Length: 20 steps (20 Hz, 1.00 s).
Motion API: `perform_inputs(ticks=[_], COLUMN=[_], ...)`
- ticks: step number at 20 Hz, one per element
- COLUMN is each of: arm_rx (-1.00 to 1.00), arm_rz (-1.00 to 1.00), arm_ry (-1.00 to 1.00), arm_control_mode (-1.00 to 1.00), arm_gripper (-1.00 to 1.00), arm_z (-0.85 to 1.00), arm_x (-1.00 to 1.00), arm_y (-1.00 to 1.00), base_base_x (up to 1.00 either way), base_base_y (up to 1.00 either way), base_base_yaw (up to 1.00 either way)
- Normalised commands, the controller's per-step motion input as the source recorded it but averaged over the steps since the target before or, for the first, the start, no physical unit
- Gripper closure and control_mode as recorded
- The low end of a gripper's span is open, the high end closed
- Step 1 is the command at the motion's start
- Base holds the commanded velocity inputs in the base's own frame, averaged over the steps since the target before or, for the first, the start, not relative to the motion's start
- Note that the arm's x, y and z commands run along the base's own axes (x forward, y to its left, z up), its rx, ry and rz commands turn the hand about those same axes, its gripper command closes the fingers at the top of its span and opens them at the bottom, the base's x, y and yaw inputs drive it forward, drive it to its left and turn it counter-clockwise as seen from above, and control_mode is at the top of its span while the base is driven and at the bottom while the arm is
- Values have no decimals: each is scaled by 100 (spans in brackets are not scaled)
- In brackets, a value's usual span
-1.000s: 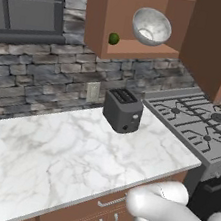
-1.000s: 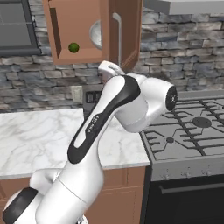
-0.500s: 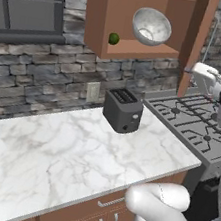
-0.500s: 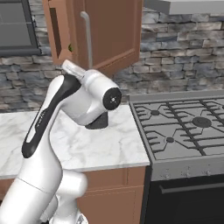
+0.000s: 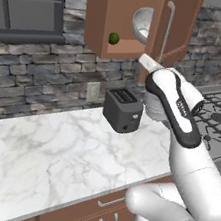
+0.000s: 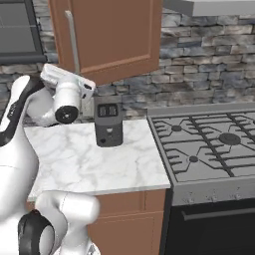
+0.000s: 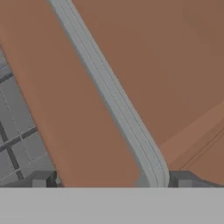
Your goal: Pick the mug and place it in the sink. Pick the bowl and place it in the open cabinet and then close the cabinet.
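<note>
I am holding my tool (image 7: pixel 111 181) wide and empty right against the cabinet (image 5: pixel 128 19) door's silver handle (image 7: pixel 114 98), because the bowl (image 5: pixel 142 24) is lying tipped on the shelf inside that cabinet, so closing the door looks next.

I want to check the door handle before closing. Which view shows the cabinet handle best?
The hand view: the silver handle runs close across the door, between the pincer tips. Both base views show it small on the cabinet door.
</note>
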Motion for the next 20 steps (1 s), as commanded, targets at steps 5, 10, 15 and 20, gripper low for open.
perform_inputs(ticks=[5, 10, 15, 20], arm_rx=[0, 0, 0, 0], arm_rz=[-20, -16, -12, -11], arm_ry=[-14, 0, 5, 5], arm_control_mode=[-100, -100, -100, -100], arm_gripper=[-100, -100, -100, -100], arm_z=[12, 18, 25, 22], arm_x=[100, 93, 78, 83], arm_y=[43, 7, 0, -3], base_base_x=[0, 0, 0, 0], base_base_y=[0, 0, 0, 0], base_base_yaw=[0, 0, 0, 0])
